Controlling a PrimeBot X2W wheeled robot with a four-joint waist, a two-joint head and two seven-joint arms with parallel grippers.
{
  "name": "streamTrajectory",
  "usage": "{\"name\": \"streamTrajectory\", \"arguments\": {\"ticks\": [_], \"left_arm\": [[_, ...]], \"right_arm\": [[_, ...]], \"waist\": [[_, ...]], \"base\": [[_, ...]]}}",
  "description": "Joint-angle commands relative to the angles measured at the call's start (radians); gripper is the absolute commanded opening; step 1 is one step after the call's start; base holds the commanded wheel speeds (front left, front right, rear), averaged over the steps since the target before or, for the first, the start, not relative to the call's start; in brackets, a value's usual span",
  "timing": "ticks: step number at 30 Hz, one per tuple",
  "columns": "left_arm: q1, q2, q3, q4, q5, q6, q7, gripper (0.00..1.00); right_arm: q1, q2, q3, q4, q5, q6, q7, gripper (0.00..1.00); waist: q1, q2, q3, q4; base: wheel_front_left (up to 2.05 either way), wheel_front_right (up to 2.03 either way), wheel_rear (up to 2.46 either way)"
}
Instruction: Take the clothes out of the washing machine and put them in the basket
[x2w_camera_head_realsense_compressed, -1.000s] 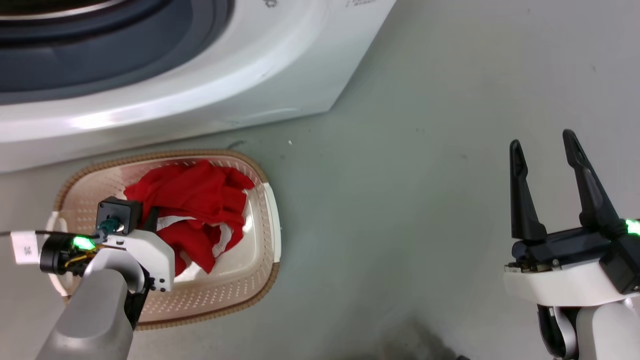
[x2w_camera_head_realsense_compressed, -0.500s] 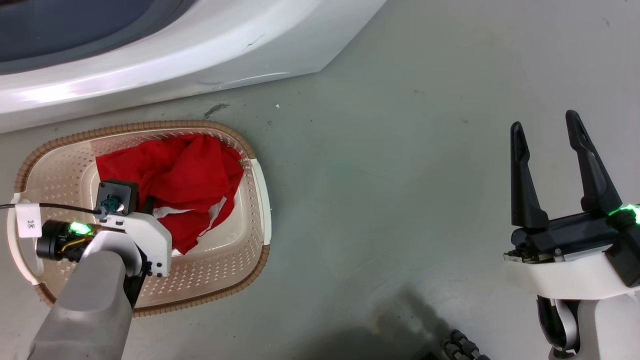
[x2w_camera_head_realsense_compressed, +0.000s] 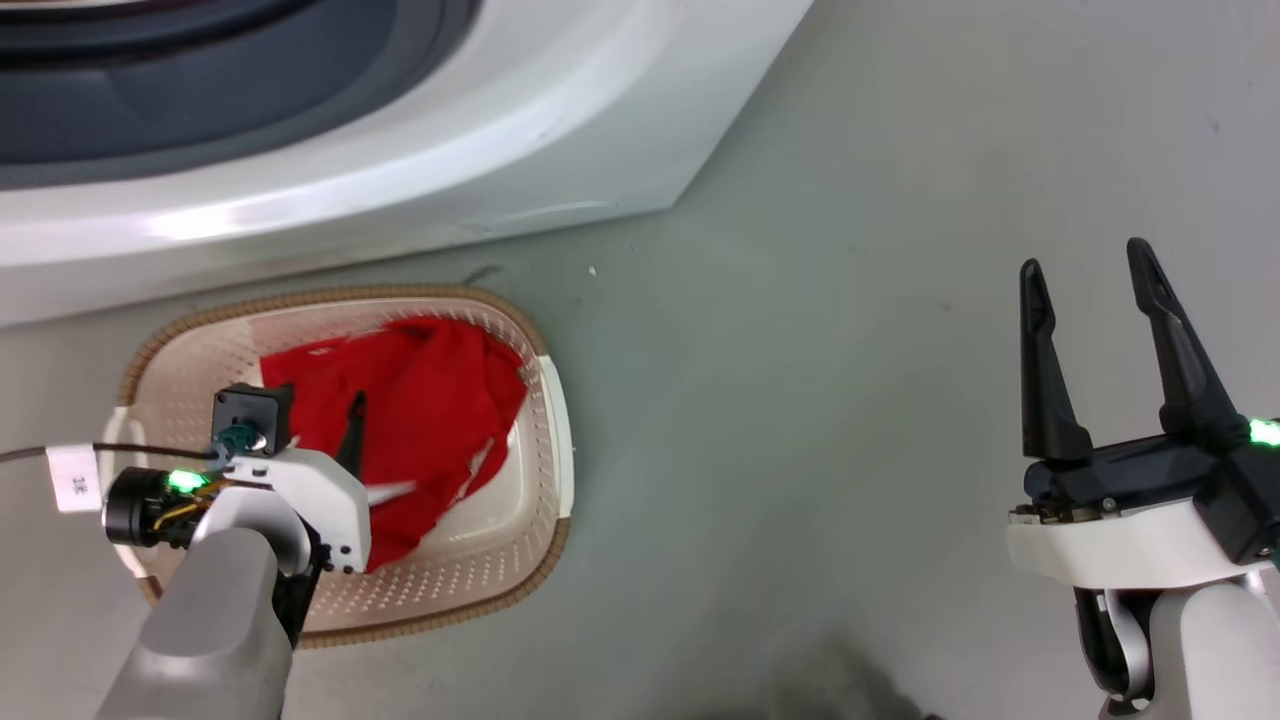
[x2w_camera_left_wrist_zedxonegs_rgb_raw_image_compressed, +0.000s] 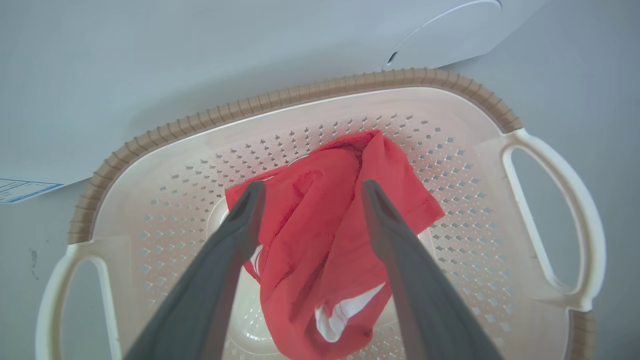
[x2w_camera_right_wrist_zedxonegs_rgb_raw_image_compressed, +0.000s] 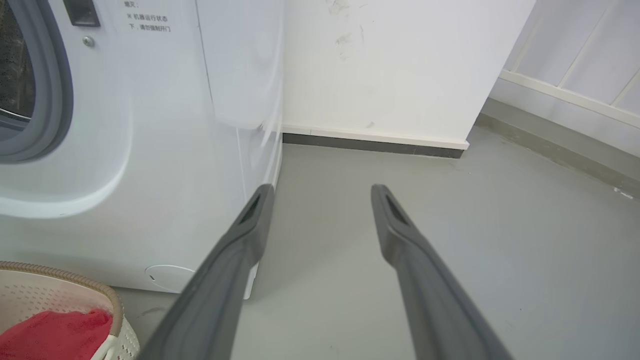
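- Clothes (x2w_camera_head_realsense_compressed: 430, 400) are in the basket (x2w_camera_head_realsense_compressed: 330, 293), bunched toward its right end and clear of the rim. Judged from that, the put-down is done for this garment.
- Basket sits on the floor (x2w_camera_head_realsense_compressed: 800, 400) just in front of the washer (x2w_camera_head_realsense_compressed: 500, 150), below the porthole. That makes for a short carry from drum to basket.
- Left gripper (x2w_camera_left_wrist_zedxonegs_rgb_raw_image_compressed: 314, 185) hangs over the basket, pointing down into it, jaws spread wide and gripping nothing. The cloth lies slack under and between the fingers (x2w_camera_left_wrist_zedxonegs_rgb_raw_image_compressed: 225, 260), which reads as a release pose. Can't tell whether the tips touch the fabric.
- Right gripper (x2w_camera_head_realsense_compressed: 1085, 258) is also wide and empty, over bare floor well apart from the basket. It looks parked out of the left arm's way.
- View differences:
  - In the head view the wrist housing (x2w_camera_head_realsense_compressed: 310, 500) covers most of the left fingers. The left wrist view gives both of them plus the gap, which settles the jaw state.
  - Left wrist view also gives the white stripe (x2w_camera_left_wrist_zedxonegs_rgb_raw_image_compressed: 345, 310) at the garment's near end and both side handles (x2w_camera_left_wrist_zedxonegs_rgb_raw_image_compressed: 550, 235).
  - Head view gives the layout: washer, basket and both arms in one frame.
  - Right wrist view gives the grey porthole seal (x2w_camera_right_wrist_zedxonegs_rgb_raw_image_compressed: 55, 100), the wall (x2w_camera_right_wrist_zedxonegs_rgb_raw_image_compressed: 380, 65) beyond the washer, and a corner of the basket with red in it.
  - The drum interior is barely in frame — can't tell if more laundry is left inside.
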Motion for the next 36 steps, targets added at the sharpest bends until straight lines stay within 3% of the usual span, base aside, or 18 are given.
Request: {"name": "streamTrajectory", "arguments": {"ticks": [1,4,8,9,19,28,36], "left_arm": [[0.036,-0.007,0.013,-0.044,-0.002,-0.006,-0.002,1.00],[0.070,-0.007,0.029,-0.085,0.004,0.003,-0.002,1.00],[0.159,-0.028,0.069,-0.243,0.027,0.001,-0.002,1.00],[0.232,-0.040,0.096,-0.362,0.053,0.011,-0.002,1.00],[0.436,-0.105,0.241,-0.688,0.084,0.003,-0.002,1.00],[0.617,-0.181,0.315,-0.955,0.127,-0.016,-0.003,1.00],[0.715,-0.217,0.295,-1.036,0.178,-0.026,-0.003,1.00]], "right_arm": [[0.009,0.002,-0.004,0.012,-0.019,-0.001,-0.002,1.00],[0.009,0.002,-0.008,0.023,-0.027,-0.001,-0.002,1.00],[0.034,0.001,-0.018,0.049,-0.046,-0.001,-0.002,1.00],[0.054,0.001,-0.037,0.067,-0.054,-0.001,-0.002,1.00],[0.155,0.001,-0.048,0.106,-0.084,-0.001,-0.002,1.00],[0.229,0.002,-0.068,0.110,-0.081,-0.001,-0.002,1.00],[0.276,0.002,-0.081,0.100,-0.053,-0.001,-0.002,1.00]], "waist": [[-0.0001,0.0000,-0.072,0.029],[-0.0001,0.0000,-0.110,0.043],[-0.0001,0.0000,-0.223,0.079],[-0.0001,0.0000,-0.296,0.102],[-0.0001,0.0000,-0.504,0.159],[-0.0001,0.0000,-0.608,0.189],[-0.0001,0.0000,-0.644,0.206]], "base": [[0.00,0.00,0.00],[0.00,0.00,0.00],[0.00,0.00,0.00],[0.00,0.00,0.00],[0.00,0.00,0.00],[0.00,0.00,0.00],[0.00,0.00,0.00]]}}
